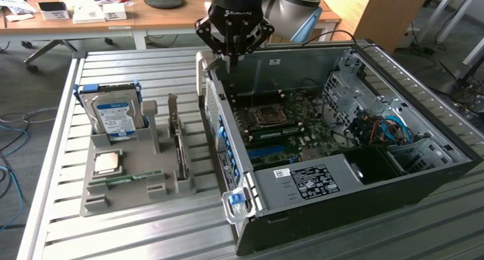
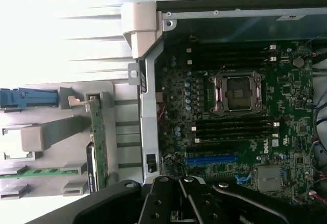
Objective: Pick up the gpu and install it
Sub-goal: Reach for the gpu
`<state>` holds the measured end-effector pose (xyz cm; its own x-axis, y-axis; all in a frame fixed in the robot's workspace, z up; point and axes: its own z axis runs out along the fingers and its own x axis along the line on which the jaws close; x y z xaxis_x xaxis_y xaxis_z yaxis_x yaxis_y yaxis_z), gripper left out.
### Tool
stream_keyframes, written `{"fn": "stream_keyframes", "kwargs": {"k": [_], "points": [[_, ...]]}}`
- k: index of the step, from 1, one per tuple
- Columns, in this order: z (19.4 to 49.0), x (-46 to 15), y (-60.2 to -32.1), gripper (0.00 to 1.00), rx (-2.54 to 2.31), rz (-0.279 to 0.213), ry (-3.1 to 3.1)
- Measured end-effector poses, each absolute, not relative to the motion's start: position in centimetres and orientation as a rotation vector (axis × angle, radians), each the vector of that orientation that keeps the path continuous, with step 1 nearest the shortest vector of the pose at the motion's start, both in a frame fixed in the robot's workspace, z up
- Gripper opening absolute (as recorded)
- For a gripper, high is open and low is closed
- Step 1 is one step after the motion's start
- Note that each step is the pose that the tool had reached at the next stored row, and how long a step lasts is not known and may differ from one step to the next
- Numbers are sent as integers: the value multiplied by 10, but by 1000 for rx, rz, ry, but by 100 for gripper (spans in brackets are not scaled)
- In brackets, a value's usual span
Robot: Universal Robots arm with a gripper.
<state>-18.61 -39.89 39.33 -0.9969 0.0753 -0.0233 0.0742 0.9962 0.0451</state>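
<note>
Hovering over the back wall of the open computer case [image 1: 423,175], the gripper [image 1: 231,63] points straight down with its fingers pressed together and nothing between them. In the wrist view the gripper [image 2: 180,193] shows as black linkages meeting in the middle, with the motherboard [image 2: 286,132] spread beneath it.

The gpu [image 1: 179,146] is well apart from the gripper, out to the exterior view's left of it and closer to that camera. It stands on edge in a slot of the grey tray [image 1: 98,206], outside the case, with the case's rear panel between it and the gripper. From the wrist view the gpu [image 2: 98,142] is seen edge-on as a thin green-edged card with its metal bracket at one end, just beside the case wall.

Farther from the gripper on the same side, the silver hard drive [image 1: 113,115] with its blue-white label stands upright in the tray. A square processor chip [image 1: 106,161] lies flat and a narrow green memory stick [image 1: 124,179] stands on edge on the tray, beyond the gpu from the gripper.

Below the gripper inside the case sit the empty processor socket [image 2: 236,92] and a long blue expansion slot [image 2: 212,159]; the slot is the closer of the two to the fingertips. Tray and case both rest on a ribbed metal table [image 1: 151,237].
</note>
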Motion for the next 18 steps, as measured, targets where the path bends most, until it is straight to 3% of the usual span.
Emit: {"fn": "stream_keyframes", "kwargs": {"k": [18], "points": [[393, -212, -399, 11, 117, 69, 3114]]}}
